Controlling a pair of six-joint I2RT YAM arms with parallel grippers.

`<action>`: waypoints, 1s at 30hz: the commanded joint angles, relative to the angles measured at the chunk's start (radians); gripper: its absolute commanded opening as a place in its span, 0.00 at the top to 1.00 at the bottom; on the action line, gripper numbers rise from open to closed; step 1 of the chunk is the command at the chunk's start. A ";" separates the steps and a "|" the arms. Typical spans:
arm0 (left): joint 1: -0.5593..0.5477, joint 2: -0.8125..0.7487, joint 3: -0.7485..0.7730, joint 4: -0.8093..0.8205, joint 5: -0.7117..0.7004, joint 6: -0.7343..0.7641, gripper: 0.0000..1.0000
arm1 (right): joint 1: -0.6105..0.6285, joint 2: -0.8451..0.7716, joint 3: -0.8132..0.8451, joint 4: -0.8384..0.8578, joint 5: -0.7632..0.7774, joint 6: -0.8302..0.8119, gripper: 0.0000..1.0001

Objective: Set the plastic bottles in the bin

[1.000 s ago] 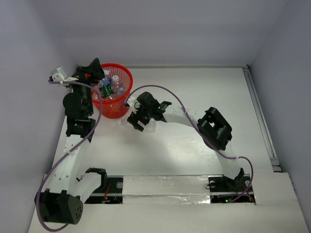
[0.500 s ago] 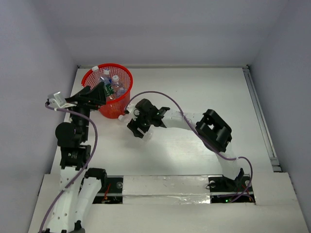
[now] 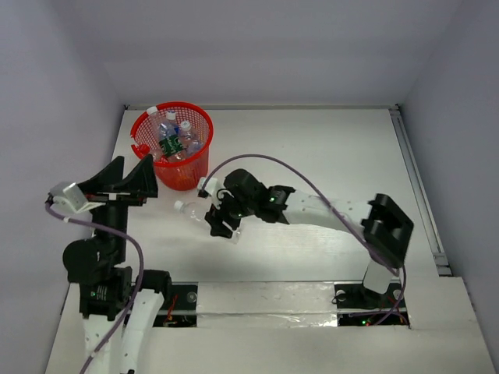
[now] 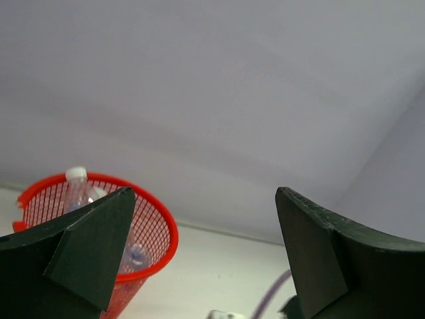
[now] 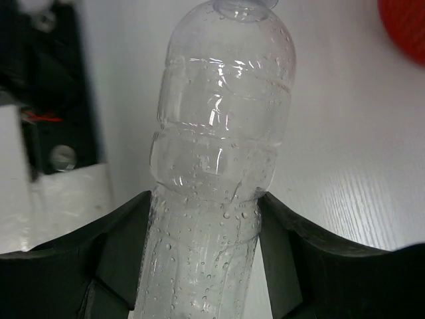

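Since the right claw (image 5: 204, 212) is clenched on the clear bottle (image 5: 222, 126), with a finger pressed against each side of its body, we'd call that one grasped. It has no label and only droplets inside, so we reckon it's nearly empty and very light. The walls look thin, so a hard squeeze would probably dent it. It's also smooth and round, so it could twist or slide in the grip. The ribbed middle looks like the best place to hold it, since the tapered shoulder would let it squirt out.

From overhead, the bottle sits over the worktop (image 3: 327, 156), just near of the bin (image 3: 181, 173), cap end poking out to the left. We honestly can't tell if it's resting on the surface or lifted off it. The claw covers most of the body there, and the wrist view cuts off both the base and the cap.

The bottles in the bin (image 3: 173, 140) are a jumble, and we can't count them.

The left claw (image 4: 204, 206) is spread wide and holds nothing. It's raised near the bin, and one finger blocks part of the bin in its own view.
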State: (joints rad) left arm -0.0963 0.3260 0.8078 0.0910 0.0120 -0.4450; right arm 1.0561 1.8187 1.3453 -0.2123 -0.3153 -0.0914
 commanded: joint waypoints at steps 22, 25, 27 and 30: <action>-0.126 -0.241 -0.140 -0.030 -0.167 0.106 0.16 | -0.183 0.342 0.782 0.622 0.278 0.415 0.47; -0.135 -0.254 -0.145 -0.048 -0.164 0.111 0.16 | -0.192 0.496 0.983 0.564 0.288 0.421 0.47; -0.145 -0.254 -0.147 -0.057 -0.162 0.114 0.16 | -0.202 0.557 1.105 0.533 0.294 0.415 0.47; -0.154 -0.257 -0.147 -0.059 -0.162 0.118 0.16 | -0.202 0.608 1.128 0.518 0.303 0.404 0.46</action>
State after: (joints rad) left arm -0.2367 0.0795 0.6621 0.0029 -0.1417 -0.3504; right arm 0.8436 2.4420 2.3844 0.2741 -0.0296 0.3031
